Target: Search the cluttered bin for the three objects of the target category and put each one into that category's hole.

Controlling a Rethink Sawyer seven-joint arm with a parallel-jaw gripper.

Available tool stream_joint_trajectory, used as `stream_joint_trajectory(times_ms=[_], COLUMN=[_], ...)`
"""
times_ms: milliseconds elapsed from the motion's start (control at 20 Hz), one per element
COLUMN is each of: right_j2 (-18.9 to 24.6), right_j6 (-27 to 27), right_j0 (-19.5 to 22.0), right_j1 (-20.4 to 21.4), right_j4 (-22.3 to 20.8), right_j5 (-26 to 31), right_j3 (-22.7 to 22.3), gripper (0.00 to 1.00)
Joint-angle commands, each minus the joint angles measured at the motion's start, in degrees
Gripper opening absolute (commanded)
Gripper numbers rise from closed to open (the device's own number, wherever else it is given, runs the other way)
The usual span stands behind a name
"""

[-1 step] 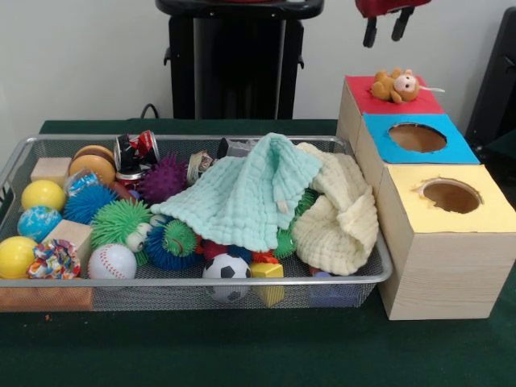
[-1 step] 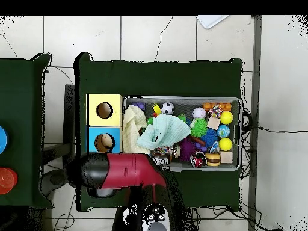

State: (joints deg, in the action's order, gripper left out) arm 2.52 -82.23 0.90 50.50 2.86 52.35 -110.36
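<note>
Stuffed monkey (image 1: 396, 85) is sitting in the red box's hole (image 1: 393, 97), not fully dropped through. Tool (image 1: 385, 30) is above it, fingers apart, holding nothing. Bin (image 1: 16, 158) remains full; green cloth (image 1: 246, 192) and cream cloth (image 1: 339, 211) cover much, so remaining targets are unclear.

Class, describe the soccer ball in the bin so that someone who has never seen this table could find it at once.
Start at the wire mesh bin on the green table. Follow its near edge to the middle, just below the mint green cloth. The soccer ball is the only white ball with black patches; the baseball to its left has red stitching.
</note>
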Motion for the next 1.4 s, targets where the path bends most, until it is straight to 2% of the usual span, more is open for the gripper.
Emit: stream_joint_trajectory(times_ms=[50, 400, 600, 700, 850, 950, 1400], right_j2=[3.0, 3.2, 4.2, 4.9, 6.1, 5.7, 4.9], right_j6=[-6.1, -7.7, -7.5, -7.3, -7.3, -8.4, -9.1], right_j0=[0.9, 0.7, 1.2, 1.6, 2.4, 2.1, 1.1], right_j1=[-2.4, -2.3, -2.2, -5.3, -15.9, -20.4, -24.7], right_j4=[-1.5, 1.1, 2.7, 2.5, -0.2, -1.4, -0.1], right_j5=[-3.5, -1.6, -3.9, -10.3, -26.3, -32.6, -33.7], right_j3=[3.3, 2.2, 0.9, 0.3, 0.9, 1.9, 2.6], gripper=[0.0, 0.0, 0.0, 0.0, 0.0, 0.0, 0.0])
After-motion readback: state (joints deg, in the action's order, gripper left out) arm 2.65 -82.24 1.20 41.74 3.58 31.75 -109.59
